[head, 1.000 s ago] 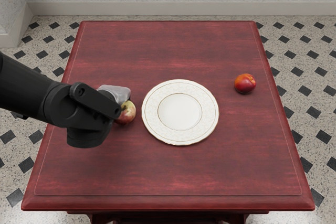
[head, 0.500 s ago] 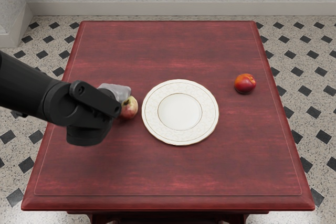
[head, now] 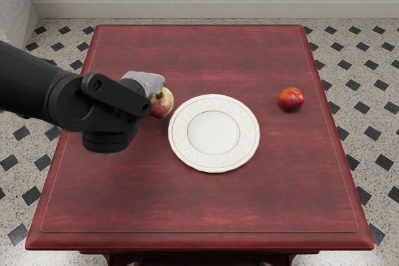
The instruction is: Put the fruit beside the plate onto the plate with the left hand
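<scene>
Transfer looks to be the step in hand: the apple (head: 163,103) is held by the left hand (head: 144,86) just left of the plate (head: 177,136), close to its upper-left rim but not over it. The grey fingers (head: 156,81) are curled around the fruit from above and from the left, so only its right side shows. Whether it is clear of the bench (head: 206,60) cannot be read for certain, though it appears raised. To do this well, the hand should carry the apple to the right and a little down the frame until it is over the plate's flat centre. It should keep enough height for the fruit to pass the rim without knocking it. It should then lower before loosening, since a round fruit let go from height or on the sloped rim would likely roll off. The dark forearm enters from the left edge and reaches across the left of the bench, its bulky wrist hiding the palm. A peach (head: 291,99) lies well apart, on the right of the bench, and is not the one to move.
</scene>
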